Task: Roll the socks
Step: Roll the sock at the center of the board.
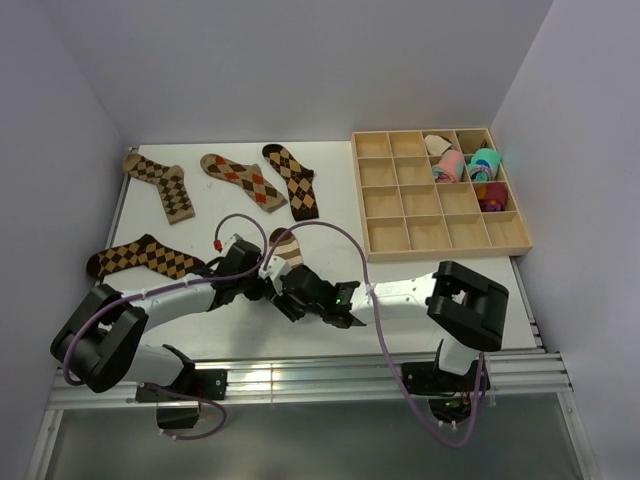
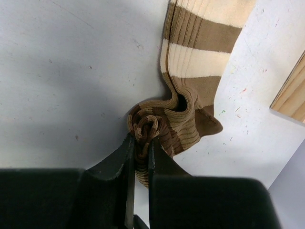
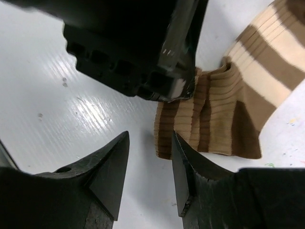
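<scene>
The brown-and-cream striped sock (image 1: 287,245) lies at the table's middle, its near end twisted into a small coil (image 2: 151,125). My left gripper (image 2: 139,143) is shut on that coil; in the top view it (image 1: 262,272) sits at the sock's near end. My right gripper (image 3: 150,143) stands open just beside the sock's bunched end (image 3: 209,119), nothing between its fingers, with the left gripper's black body (image 3: 138,43) right above it. Several argyle socks lie flat: three at the back (image 1: 160,185) (image 1: 245,180) (image 1: 292,180) and one at the left (image 1: 140,258).
A wooden compartment tray (image 1: 385,195) stands at the back right, holding pink and teal rolled bundles (image 1: 465,165) in its far right cells; its corner (image 2: 290,95) shows in the left wrist view. Both arms meet close together near the table's front middle.
</scene>
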`<act>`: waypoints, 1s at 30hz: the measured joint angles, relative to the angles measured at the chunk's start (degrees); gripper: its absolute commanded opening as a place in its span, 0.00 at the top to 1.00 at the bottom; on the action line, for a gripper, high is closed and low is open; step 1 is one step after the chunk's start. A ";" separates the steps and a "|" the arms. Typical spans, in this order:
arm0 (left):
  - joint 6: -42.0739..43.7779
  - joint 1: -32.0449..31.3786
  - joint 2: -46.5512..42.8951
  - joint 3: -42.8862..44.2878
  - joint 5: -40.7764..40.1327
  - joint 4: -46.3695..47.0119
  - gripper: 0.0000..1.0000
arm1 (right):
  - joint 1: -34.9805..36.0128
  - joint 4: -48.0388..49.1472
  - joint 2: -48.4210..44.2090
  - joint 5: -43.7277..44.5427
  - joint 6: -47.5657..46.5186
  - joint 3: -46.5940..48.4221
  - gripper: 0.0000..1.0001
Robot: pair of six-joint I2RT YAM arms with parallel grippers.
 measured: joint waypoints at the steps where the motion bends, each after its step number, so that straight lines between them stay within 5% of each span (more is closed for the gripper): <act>1: 0.04 0.00 0.00 0.02 0.00 0.00 0.97 | 0.20 0.02 0.70 0.17 -0.15 0.02 0.52; 21: 1.68 0.15 0.44 0.63 -0.02 -0.15 0.99 | 1.03 0.59 6.95 7.06 1.22 2.40 0.47; 24: 2.08 0.35 0.44 0.63 -0.02 -0.11 0.99 | 1.03 0.17 7.89 8.09 1.64 3.21 0.53; 30: 2.71 1.25 0.44 0.81 -0.37 -0.20 0.99 | 0.85 -1.60 10.40 11.19 2.27 6.21 0.94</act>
